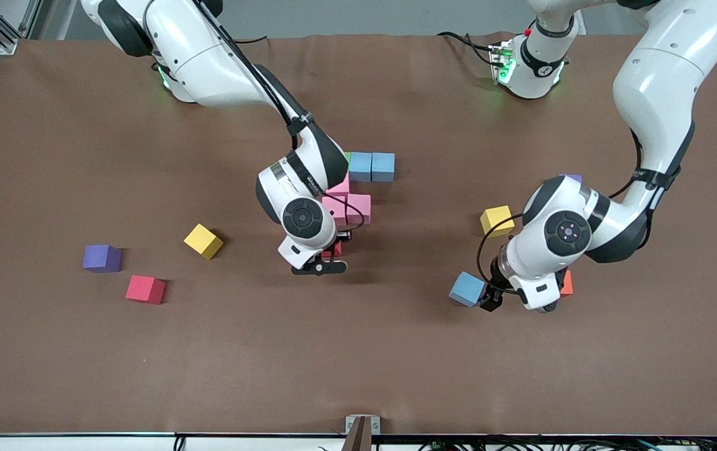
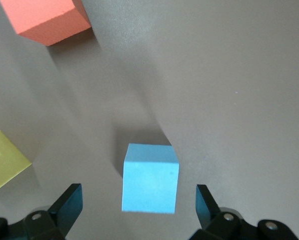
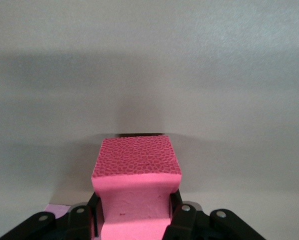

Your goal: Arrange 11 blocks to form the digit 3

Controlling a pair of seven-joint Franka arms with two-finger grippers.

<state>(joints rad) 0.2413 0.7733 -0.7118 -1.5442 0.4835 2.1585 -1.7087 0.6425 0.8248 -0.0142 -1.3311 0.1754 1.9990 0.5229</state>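
My left claw [image 2: 137,210] hangs wide, the blue block [image 2: 150,178] still below its fingers, while my right claw [image 3: 134,215] grips a red block [image 3: 136,187].

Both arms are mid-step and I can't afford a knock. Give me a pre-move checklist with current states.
1. Left gripper open: ok.
2. Light blue block between its fingers: not yet.
3. Orange block and yellow block apart from those fingers: ok.
4. Right gripper shut on pinkish-red block: ok.
5. Held block set down against the pink blocks of the figure: cannot tell.
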